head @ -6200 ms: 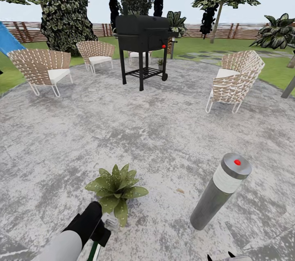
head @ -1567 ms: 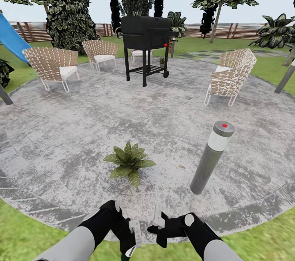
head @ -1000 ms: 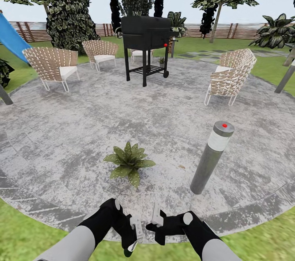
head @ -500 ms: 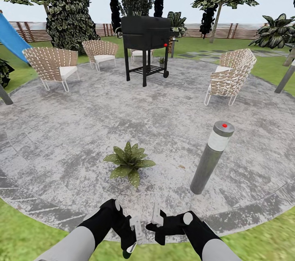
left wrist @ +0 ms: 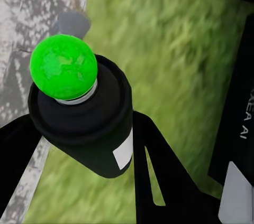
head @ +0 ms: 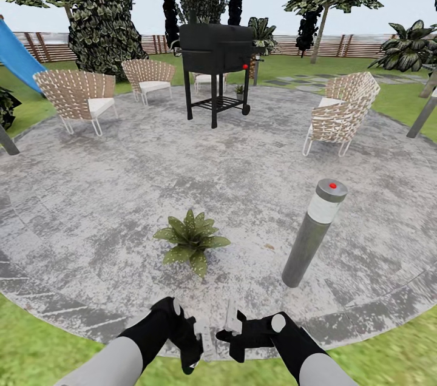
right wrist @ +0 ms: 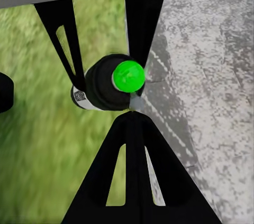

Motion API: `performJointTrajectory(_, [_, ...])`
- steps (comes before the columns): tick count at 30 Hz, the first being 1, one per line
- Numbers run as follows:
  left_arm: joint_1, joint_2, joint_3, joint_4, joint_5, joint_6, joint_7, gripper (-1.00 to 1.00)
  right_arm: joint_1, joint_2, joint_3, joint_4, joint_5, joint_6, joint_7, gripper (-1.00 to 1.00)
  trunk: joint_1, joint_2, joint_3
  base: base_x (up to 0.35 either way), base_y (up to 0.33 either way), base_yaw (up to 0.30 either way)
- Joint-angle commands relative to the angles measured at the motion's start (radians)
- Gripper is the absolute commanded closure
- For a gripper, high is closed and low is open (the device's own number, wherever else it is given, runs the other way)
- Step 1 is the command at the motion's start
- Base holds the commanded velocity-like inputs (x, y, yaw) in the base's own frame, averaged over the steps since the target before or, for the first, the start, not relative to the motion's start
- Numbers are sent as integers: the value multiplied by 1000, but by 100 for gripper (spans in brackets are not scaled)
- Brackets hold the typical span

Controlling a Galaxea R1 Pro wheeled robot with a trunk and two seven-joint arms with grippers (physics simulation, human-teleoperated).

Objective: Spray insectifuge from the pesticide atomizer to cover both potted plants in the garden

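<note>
One potted plant, a low rosette of pointed green leaves, sits on the paved patio just ahead of my arms. A second small green plant stands far off behind the grill's legs. My left gripper is shut on the pesticide atomizer, a dark bottle with a bright green ball at its end. My right gripper is shut, its joined tips touching the bottle beside the green ball. Both hands hang over the grass at the patio's rim. No spray specks are visible.
A grey bollard lamp with a red dot stands right of the near plant. The black grill is at the patio's far side, with woven chairs at left, behind and at right. Lawn, trees and a wooden fence surround it.
Since 6 s ago the view has backed away from the plant and the right arm has come in beside the left. In the last second the left hand edged slightly right.
</note>
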Motion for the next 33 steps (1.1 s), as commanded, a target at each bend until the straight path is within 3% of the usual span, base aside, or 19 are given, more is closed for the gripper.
performJointTrajectory(1, [0,-1,-3,-2,1,8,-6,100,0,1,-8,-1,8,-4,5,100,0,0,-1,0,0,0])
performJointTrajectory(11, [0,-21,-3,2,9,-1,-9,100,0,1,-8,-1,8,-4,4,100,0,0,-1,0,0,0])
performJointTrajectory(24, [0,-23,-3,2,14,-18,-23,100,0,1,-8,-1,8,-4,4,100,0,0,-1,0,0,0])
performJointTrajectory(30, [3,-6,-8,5,5,-18,-23,100,0,1,-8,-1,8,-4,4,100,0,0,-1,0,0,0])
performJointTrajectory(33, [4,18,-6,5,2,-18,-23,100,0,1,-8,-1,8,-4,4,100,0,0,-1,0,0,0])
